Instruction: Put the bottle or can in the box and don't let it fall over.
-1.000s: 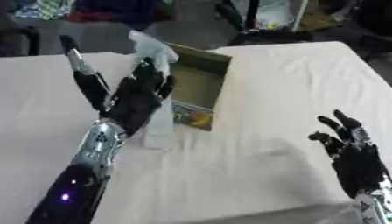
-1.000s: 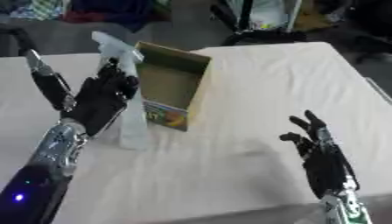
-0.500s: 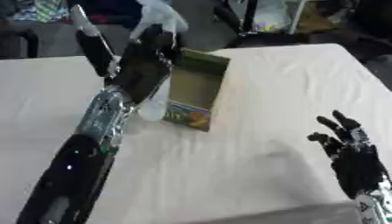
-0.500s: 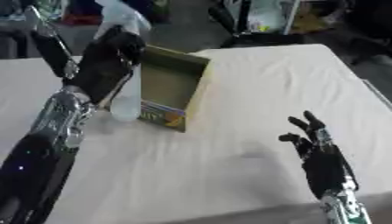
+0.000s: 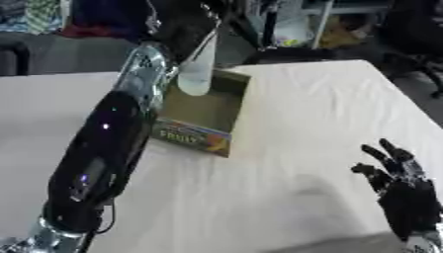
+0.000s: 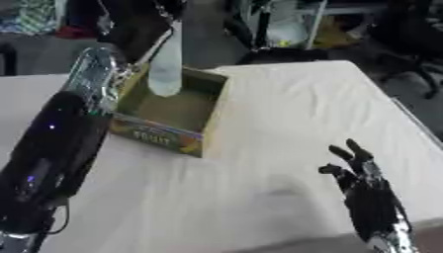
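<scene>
My left hand [image 5: 177, 22] is raised at the top of the left eye view, shut on a clear plastic bottle [image 5: 197, 69]. The bottle hangs upright with its rounded bottom over the far left part of the open cardboard box [image 5: 227, 101]. The box stands on the white table [image 5: 286, 197] and has a colourful printed front panel. My left arm runs down the left side and hides the box's left wall. Fingers up and relaxed, my right hand [image 5: 403, 192] hovers open near the lower right corner, far from the box.
Beyond the table's far edge are dark chairs, shelving [image 5: 298, 20] and coloured cloth [image 5: 34, 15]. The table's right edge [image 6: 407, 116] slants down toward my right hand. White tabletop lies between the box and the right hand.
My left hand has lifted the bottle off the table beside the box and carried it up and over the box opening. The camera view has shifted. The right hand has stayed put.
</scene>
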`<state>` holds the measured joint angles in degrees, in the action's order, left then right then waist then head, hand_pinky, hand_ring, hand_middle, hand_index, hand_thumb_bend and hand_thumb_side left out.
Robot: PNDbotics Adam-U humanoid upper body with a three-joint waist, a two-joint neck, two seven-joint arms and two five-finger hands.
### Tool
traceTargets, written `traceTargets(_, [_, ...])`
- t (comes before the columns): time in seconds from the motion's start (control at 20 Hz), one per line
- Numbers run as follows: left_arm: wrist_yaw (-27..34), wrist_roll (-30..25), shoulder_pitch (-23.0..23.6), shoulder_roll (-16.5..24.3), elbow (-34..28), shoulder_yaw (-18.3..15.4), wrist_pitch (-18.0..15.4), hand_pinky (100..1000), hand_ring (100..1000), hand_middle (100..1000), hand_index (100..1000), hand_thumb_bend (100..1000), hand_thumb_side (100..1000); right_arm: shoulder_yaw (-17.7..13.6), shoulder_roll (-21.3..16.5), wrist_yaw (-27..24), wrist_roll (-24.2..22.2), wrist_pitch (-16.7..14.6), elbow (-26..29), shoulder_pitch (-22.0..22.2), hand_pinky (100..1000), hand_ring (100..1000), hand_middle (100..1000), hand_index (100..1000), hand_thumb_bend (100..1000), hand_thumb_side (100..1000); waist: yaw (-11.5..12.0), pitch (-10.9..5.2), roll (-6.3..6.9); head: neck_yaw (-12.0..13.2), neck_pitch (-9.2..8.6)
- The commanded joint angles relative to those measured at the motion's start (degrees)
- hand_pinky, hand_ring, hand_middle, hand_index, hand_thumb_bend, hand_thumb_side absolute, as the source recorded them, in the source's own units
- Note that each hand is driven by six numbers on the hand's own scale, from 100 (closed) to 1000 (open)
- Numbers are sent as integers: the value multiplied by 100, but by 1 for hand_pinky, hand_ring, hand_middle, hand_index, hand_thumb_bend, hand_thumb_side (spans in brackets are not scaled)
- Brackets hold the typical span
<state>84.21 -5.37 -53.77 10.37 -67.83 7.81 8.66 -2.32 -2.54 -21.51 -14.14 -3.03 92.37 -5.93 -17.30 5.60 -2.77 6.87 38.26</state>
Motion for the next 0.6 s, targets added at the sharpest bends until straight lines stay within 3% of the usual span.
traceTargets(0.05, [-475,-236,-251,287,776,-220,-58,521,378,149,1000,771,948,66,54,-54,-78,20,40,-174,1000,610,836,1000,100,769,-109,14,-5,148,-268])
traceTargets(0.15, [-670,-353,-271,357,1131,-302,-88,519,290,135,1000,791,959,89,82,-65,-109,33,41,-240,1000,610,836,1000,100,772,-201,97,18,197,-348])
traceTargets(0.25, [-770,-440,-204,359,1327,-351,-82,525,100,133,1000,820,973,86,89,-68,-117,38,41,-263,1000,610,836,1000,100,774,-218,144,34,199,-355])
traceTargets(0.45, [-948,-145,72,320,1345,-374,9,535,100,125,1000,805,991,26,50,-53,-75,26,42,-249,1000,610,836,1000,100,776,-84,154,66,112,-283])
traceTargets(0.6, [-1040,311,445,208,913,-279,216,537,100,122,1000,823,1000,-16,-16,-40,-36,15,36,-188,1000,611,836,1000,100,781,112,111,106,-75,-254])
